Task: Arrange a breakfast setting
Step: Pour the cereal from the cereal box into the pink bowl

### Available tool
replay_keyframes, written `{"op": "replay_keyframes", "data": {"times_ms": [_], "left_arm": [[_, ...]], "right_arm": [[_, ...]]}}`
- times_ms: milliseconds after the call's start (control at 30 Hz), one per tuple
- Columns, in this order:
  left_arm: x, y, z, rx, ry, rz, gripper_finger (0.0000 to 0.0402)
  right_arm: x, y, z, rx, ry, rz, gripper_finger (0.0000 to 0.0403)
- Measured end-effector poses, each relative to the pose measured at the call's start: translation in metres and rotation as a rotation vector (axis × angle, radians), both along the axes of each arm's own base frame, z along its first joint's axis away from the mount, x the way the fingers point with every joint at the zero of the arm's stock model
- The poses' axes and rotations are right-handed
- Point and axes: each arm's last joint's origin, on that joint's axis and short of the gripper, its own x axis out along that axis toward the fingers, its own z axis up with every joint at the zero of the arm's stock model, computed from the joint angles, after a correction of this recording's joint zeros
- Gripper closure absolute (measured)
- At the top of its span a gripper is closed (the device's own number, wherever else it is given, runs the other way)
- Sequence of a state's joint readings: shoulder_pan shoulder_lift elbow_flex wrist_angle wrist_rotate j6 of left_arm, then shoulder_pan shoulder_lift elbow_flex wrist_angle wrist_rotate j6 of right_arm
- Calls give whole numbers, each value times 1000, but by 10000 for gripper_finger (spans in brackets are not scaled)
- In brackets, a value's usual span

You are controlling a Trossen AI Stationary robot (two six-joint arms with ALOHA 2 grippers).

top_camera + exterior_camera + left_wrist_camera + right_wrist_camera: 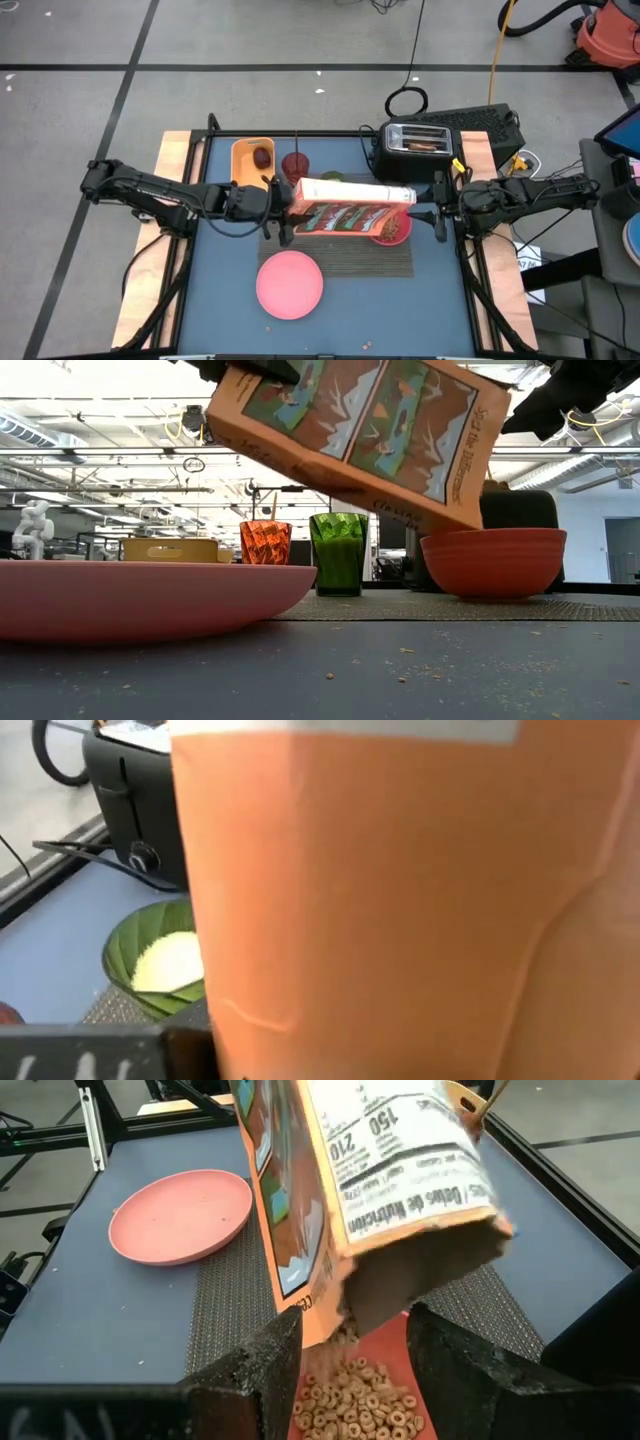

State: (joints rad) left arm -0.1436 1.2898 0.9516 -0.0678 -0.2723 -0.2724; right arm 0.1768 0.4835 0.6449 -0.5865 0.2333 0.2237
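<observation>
My left gripper [283, 208] is shut on a cereal box [350, 205] held tilted above the pink-red bowl [392, 230]. The box's open end [420, 1270] points down, and cereal rings lie in the bowl [360, 1400]. My right gripper [438, 208] is part open at the box's open end, above the bowl's right side. The bowl stands on the dark woven placemat [340, 258]. The pink plate [290, 284] lies at the mat's near left corner. The red tumbler [296, 165] and the green cup [339, 552] stand behind the box. The dark-red fruit [262, 156] lies in a yellow tray. Toast [420, 145] sits in the toaster. My left gripper holds the cereal box by its closed end [300, 208], pinched between the two fingers, coming level from the table's left. The box is lifted clear and tilted, its open end lowest over the bowl [495, 560]. The box itself fills the left wrist view and hides the contact.
A black toaster [418, 145] stands at the far right corner with its cord behind it. A yellow tray [252, 160] stands at the far left. The blue table top [400, 310] shows bare at the near right, with crumbs on it.
</observation>
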Motion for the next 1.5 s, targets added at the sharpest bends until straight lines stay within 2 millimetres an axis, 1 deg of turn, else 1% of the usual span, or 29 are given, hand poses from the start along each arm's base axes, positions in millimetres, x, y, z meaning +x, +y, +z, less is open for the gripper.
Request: {"op": "replay_keyframes", "data": {"times_ms": [133,233,733,867,1033,1133,1267,1400,1500], "left_arm": [[1,0,2,8,-26,10,206],[0,0,1,3,-7,8,206],[0,2,2,3,-18,5,206],[0,3,6,15,-47,18,206],[2,5,0,5,-12,10,206],[2,5,5,5,-47,11,206],[2,7,-1,-2,1,18,206],[1,7,3,-2,-26,29,206],[1,7,0,-11,-3,21,206]], "right_arm": [[0,0,0,0,1,0,232],[0,0,0,0,1,0,232],[0,0,0,0,1,0,232],[0,0,0,0,0,0,232],[0,0,0,0,0,0,232],[0,0,0,0,0,0,232],[0,0,0,0,-1,0,232],[0,0,0,0,-2,0,232],[0,0,0,0,-2,0,232]]}}
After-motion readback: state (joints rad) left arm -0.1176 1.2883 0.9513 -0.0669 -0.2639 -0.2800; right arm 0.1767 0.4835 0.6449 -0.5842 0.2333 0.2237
